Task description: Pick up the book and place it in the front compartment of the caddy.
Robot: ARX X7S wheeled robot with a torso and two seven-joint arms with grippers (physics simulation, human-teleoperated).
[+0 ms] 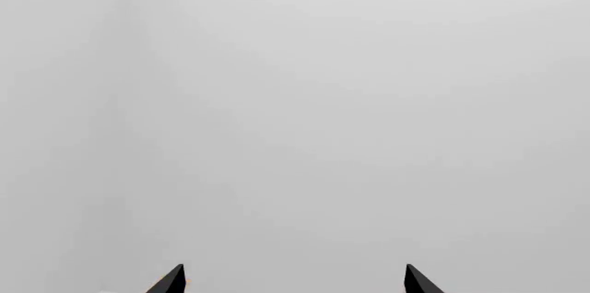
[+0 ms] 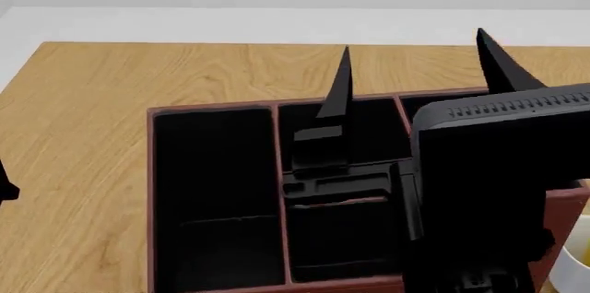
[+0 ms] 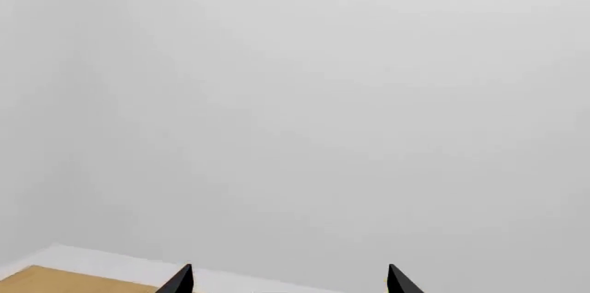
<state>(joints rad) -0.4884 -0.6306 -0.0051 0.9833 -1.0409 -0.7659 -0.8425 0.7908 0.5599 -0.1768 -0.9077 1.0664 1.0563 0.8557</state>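
The dark red-brown caddy (image 2: 212, 108) with a black divided interior sits on the wooden table (image 2: 138, 79) in the head view. My right gripper (image 2: 413, 41) is raised over the caddy's right part, its two thin black fingers wide apart with nothing between them. Its body hides the caddy's right compartments. In the right wrist view the gripper (image 3: 287, 280) faces a grey wall. My left gripper (image 1: 295, 280) is open and sees only grey wall; a black bit of that arm shows at the head view's left edge (image 2: 5, 189). I cannot pick out the book; it is hidden or lost against the black interior.
A white-and-yellow mug (image 2: 576, 265) stands at the caddy's right, at the view's lower right corner. Bare wooden table lies left of and behind the caddy. A pale wall rises beyond the table's far edge.
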